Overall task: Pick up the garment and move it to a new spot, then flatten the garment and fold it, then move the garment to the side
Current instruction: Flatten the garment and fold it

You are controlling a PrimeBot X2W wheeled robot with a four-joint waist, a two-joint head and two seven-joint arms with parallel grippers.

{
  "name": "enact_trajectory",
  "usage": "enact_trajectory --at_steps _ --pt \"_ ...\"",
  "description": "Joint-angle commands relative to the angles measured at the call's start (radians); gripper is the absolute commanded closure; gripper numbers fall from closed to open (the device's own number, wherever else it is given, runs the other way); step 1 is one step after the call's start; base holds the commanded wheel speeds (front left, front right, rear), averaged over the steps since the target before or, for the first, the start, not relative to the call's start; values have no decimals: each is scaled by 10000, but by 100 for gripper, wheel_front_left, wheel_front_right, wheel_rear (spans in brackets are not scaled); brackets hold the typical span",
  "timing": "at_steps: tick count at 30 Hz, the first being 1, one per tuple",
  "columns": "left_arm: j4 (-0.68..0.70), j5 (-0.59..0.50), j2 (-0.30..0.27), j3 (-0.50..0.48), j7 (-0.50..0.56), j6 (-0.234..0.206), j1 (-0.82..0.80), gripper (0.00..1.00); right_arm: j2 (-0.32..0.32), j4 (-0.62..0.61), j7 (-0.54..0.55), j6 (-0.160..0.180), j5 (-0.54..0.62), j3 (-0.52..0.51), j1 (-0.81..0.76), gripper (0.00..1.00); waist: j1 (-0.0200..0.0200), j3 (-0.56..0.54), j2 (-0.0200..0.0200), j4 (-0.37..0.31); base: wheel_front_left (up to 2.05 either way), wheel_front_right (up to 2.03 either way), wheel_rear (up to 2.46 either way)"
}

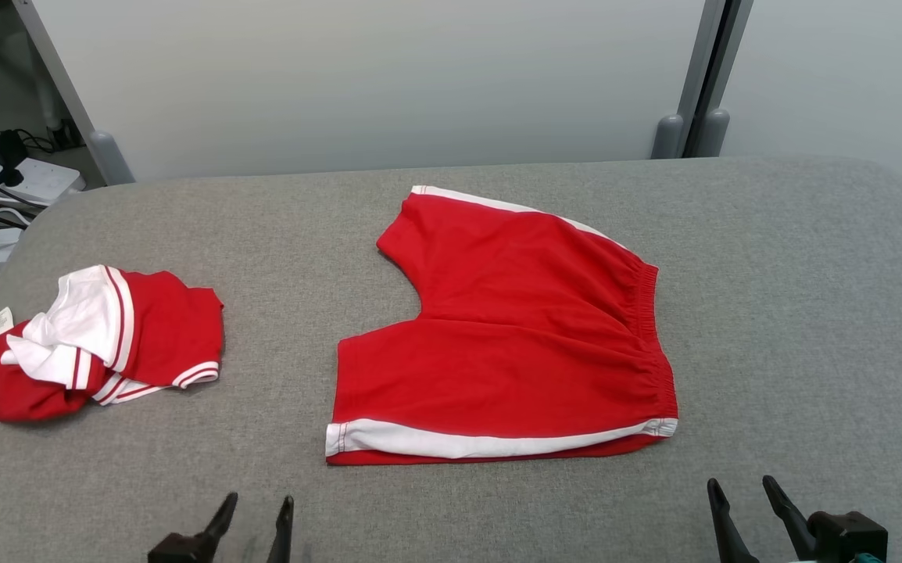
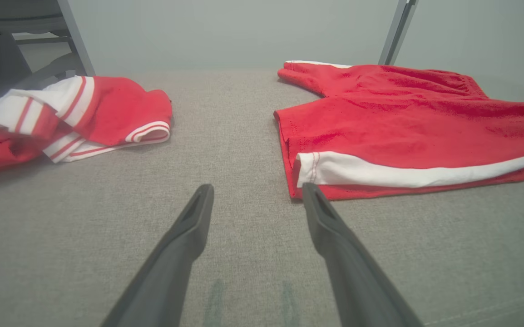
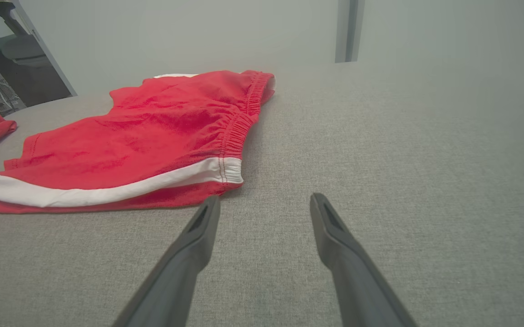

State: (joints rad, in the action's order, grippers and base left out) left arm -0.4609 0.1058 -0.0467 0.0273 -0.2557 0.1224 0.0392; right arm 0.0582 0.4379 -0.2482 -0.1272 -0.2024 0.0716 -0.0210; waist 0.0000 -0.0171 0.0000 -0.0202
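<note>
Grey surface (image 1: 810,313) offers open room right of the red shorts (image 1: 513,328), which lie flat at its centre; a crumpled red-and-white top (image 1: 107,344) crowds the left edge. Shorts judged light and limp: best taken at near hem and waistband corners. Left hand (image 1: 257,504) and right hand (image 1: 742,485) stand wide open, empty.

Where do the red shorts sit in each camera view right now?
Head view: red shorts at centre.
Left wrist view: red shorts upper right.
Right wrist view: red shorts upper left.
Shared landmark: their white side stripe along the near edge.
</note>
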Motion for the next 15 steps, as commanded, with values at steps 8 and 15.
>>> enact_trajectory --at_steps 8,15 --pt "-717 97 -46 67 -61 63 -471 0 102 251 -135 -35 -144 325 563 0 0 2 0 44 0 0 0" --pt "-781 210 -41 168 -61 75 -656 0 119 574 -135 -35 -218 419 742 0 0 115 0 66 0 0 0"
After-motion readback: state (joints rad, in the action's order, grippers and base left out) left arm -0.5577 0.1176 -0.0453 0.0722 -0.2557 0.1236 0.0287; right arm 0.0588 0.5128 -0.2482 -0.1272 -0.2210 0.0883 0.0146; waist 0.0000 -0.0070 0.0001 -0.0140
